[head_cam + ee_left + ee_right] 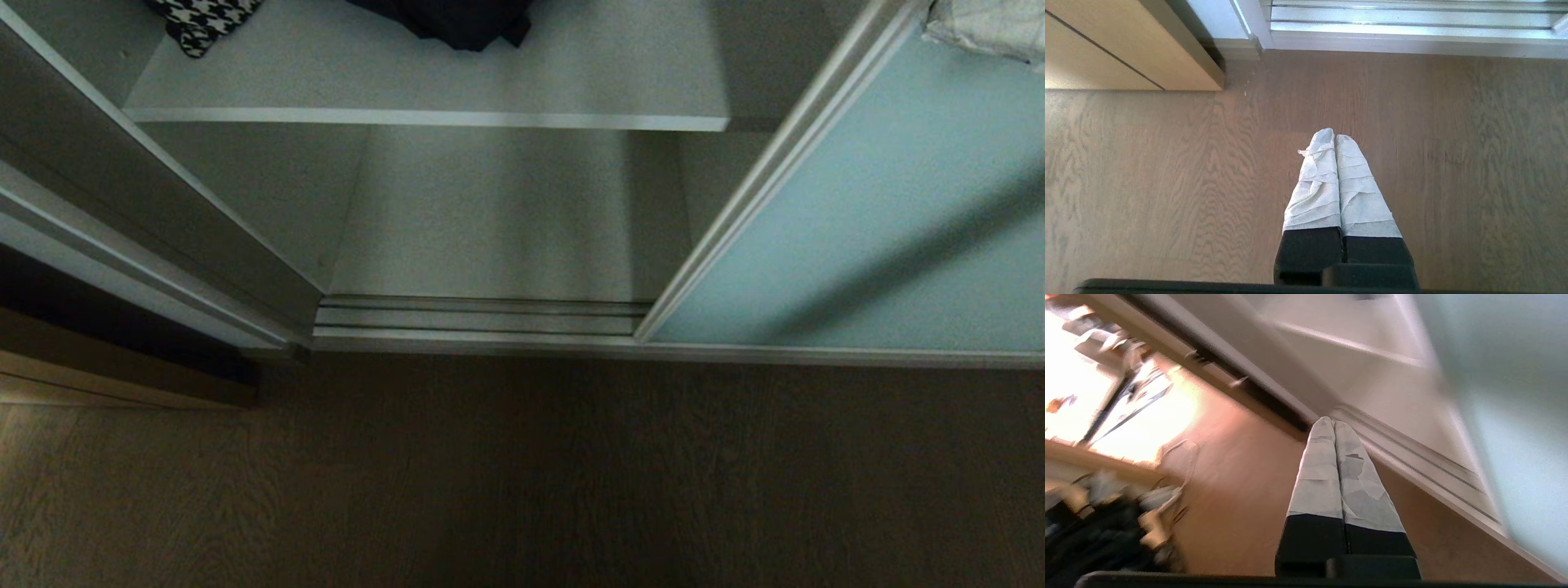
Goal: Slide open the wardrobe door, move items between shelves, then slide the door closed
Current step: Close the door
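The sliding wardrobe door (857,220) stands open beside the shelf (424,118), where a black garment (457,20) lies at the back. Both the right gripper (1334,424) and the left gripper (1335,136) have their fingers pressed together and hold nothing. If the right gripper reaches like this, it may only push the garment deeper or knock the shelf edge.

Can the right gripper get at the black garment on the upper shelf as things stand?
Probably yes. The sliding wardrobe door stands off to the right, so the opening before the upper shelf and the black garment is unblocked. The right gripper, shut and empty, is up by the door panel.
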### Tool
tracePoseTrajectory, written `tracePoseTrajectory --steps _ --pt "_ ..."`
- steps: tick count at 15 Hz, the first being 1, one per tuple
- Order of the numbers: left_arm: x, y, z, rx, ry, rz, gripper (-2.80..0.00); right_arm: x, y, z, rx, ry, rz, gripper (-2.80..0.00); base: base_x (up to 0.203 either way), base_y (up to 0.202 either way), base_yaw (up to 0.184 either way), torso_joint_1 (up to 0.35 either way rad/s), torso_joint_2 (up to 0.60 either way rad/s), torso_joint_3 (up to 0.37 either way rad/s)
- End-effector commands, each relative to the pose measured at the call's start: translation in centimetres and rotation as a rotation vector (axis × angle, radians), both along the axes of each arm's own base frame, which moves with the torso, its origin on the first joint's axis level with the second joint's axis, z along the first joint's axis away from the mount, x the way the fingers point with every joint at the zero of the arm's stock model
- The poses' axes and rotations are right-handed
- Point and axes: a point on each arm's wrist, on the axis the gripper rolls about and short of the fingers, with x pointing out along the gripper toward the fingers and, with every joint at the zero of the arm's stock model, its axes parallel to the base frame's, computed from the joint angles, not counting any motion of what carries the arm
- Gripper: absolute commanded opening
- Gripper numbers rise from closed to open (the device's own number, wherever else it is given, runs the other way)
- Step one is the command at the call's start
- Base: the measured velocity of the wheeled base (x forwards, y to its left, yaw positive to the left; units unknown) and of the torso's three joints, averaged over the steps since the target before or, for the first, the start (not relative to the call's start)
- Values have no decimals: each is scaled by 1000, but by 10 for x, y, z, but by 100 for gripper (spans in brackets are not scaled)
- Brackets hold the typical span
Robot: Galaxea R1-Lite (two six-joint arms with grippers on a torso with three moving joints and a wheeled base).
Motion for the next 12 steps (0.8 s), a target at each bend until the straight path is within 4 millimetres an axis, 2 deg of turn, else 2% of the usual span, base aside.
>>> tracePoseTrajectory --steps 1,4,6,10,12 --pt "0 0 0 1 1 1 -280 -24 -2 4 13 -42 52 -280 0 0 0 0 0 0" --pt "0 0 0 1 1 1 -280 -69 -22 5 40 -112 40 -280 0 0 0 0 0 0" --pt "0 0 0 1 1 1 -280 -102 -37 -2 43 -142 -3 -280 0 0 0 0 0 0" --pt "0 0 0 1 1 1 -280 -158 -55 -39 25 -132 -183 -280 0 0 0 0 0 0" --pt "0 0 0 1 1 1 -280 -177 -57 -64 18 -106 -290 -280 0 0 0 0 0 0"
